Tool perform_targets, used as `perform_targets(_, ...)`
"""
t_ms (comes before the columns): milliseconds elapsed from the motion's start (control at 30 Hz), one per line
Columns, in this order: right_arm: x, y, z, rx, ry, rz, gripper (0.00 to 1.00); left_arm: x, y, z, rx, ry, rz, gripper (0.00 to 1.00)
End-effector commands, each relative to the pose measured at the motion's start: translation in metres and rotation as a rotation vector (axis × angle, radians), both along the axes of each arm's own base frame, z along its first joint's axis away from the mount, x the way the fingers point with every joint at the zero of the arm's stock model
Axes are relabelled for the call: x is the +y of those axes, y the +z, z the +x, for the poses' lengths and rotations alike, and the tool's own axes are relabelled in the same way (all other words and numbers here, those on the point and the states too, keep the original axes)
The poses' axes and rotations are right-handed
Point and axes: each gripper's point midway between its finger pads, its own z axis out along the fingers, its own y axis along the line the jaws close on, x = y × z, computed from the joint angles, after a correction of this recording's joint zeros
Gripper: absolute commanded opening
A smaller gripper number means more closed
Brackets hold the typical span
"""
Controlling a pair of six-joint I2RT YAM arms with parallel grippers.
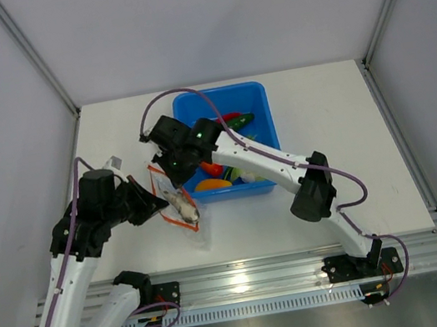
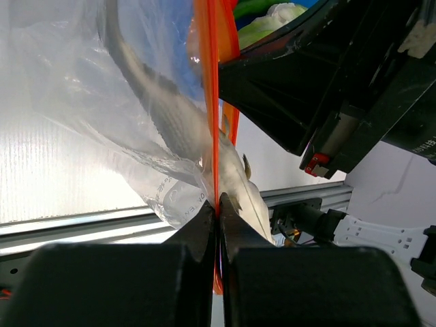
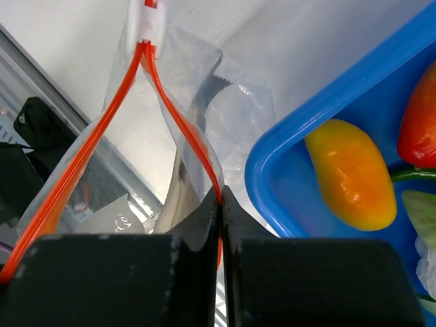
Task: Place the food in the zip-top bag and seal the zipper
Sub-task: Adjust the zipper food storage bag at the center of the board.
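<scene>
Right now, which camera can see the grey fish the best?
The left wrist camera. Most of the grey fish shows there, big, through the clear zip-top bag. The right wrist camera catches only its tail and part of its body; the top camera shows it tiny.
</scene>
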Motion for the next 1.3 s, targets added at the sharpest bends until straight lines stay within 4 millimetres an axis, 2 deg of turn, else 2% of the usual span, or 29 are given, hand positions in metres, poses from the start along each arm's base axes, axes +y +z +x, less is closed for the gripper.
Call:
perform_targets(0, -0.01, 0.005, 0.002, -0.015, -0.013, -0.021, 0.0, -0.004, -0.001, -0.005, -0.01, -0.036, -0.012, 0.01)
perform_targets(100, -0.019, 0.017, -0.001, -0.033, -0.026, -0.027, 0.0, -0.006, -0.005, -0.009, 0.003, -0.048, -0.021, 0.01)
perform_targets(233, -0.025, 0.052, -0.006, -0.052, -0.037, 0.024, 0.0, -0.008, -0.015, -0.02, 0.028, -0.067, -0.04, 0.01)
perform_targets(333, -0.028, 0.07, -0.017, -0.018, -0.029, 0.068, 0.0, -0.009, -0.012, -0.026, 0.029, -0.073, -0.058, 0.01)
perform_targets(467, -0.027, 0.078, -0.032, 0.06, 0.008, 0.107, 0.0, -0.01, -0.004, -0.032, 0.026, -0.081, -0.073, 0.0)
perform_targets(633, -0.023, 0.074, -0.037, 0.079, 0.038, 0.109, 0.0, -0.007, 0.003, -0.033, 0.014, -0.067, -0.066, 0.01)
perform_targets(733, -0.02, 0.082, -0.041, 0.083, 0.057, 0.139, 0.0, -0.007, 0.01, -0.032, 0.001, -0.06, -0.076, 0.01)
perform_targets(933, -0.015, 0.092, -0.043, 0.07, 0.097, 0.181, 0.0, 0.007, 0.036, -0.031, -0.056, 0.012, -0.041, 0.0)
perform_targets(1033, -0.011, 0.111, -0.041, 0.04, 0.112, 0.247, 0.0, 0.012, 0.064, -0.03, -0.141, 0.053, -0.063, 0.01)
perform_targets(1100, -0.01, 0.124, -0.039, 0.017, 0.112, 0.29, 0.0, 0.012, 0.075, -0.029, -0.17, 0.054, -0.069, 0.01)
perform_targets(1133, -0.008, 0.14, -0.036, -0.014, 0.112, 0.338, 0.0, 0.012, 0.072, -0.028, -0.153, 0.049, -0.059, 0.0)
perform_targets(1167, -0.008, 0.145, -0.034, -0.021, 0.108, 0.357, 0.0, 0.012, 0.066, -0.029, -0.125, 0.045, -0.049, 0.01)
perform_targets(1200, -0.009, 0.147, -0.03, -0.011, 0.093, 0.369, 0.0, 0.01, 0.047, -0.03, -0.061, 0.036, -0.034, 0.0)
perform_targets(1233, -0.01, 0.147, -0.028, -0.001, 0.084, 0.377, 0.0, 0.006, 0.037, -0.032, -0.014, 0.013, -0.042, 0.01)
perform_targets(1267, -0.01, 0.145, -0.025, 0.017, 0.074, 0.382, 0.0, 0.003, 0.016, -0.035, 0.064, 0.0, -0.035, 0.01)
